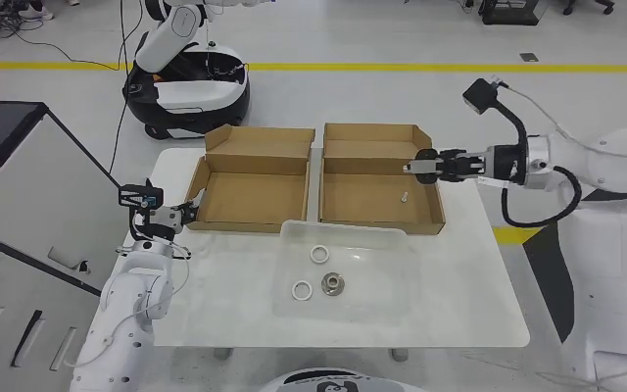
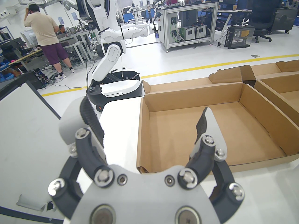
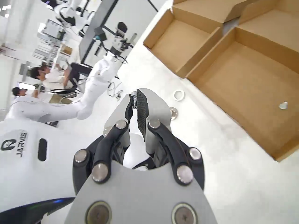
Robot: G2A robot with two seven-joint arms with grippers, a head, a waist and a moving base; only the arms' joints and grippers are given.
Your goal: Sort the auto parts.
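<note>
My right gripper [image 1: 409, 168] hangs over the right cardboard box [image 1: 343, 201], shut on a small metal bolt [image 3: 133, 97] pinched at its fingertips. One small pale part [image 1: 404, 197] lies on that box's floor [image 3: 245, 89]. The clear tray [image 1: 343, 228] in front of the boxes holds two white rings [image 1: 319, 254] [image 1: 301, 290] and a metal flanged part [image 1: 334, 285]. My left gripper [image 2: 147, 120] stands open and holds nothing at the near left corner of the left cardboard box [image 2: 210, 129], which has nothing in it.
Both boxes have their lids folded back toward the table's far edge [image 1: 255, 139]. Bare white tabletop [image 1: 460, 294] lies to the right of the tray. Another white robot [image 1: 186, 83] stands on the floor beyond the table.
</note>
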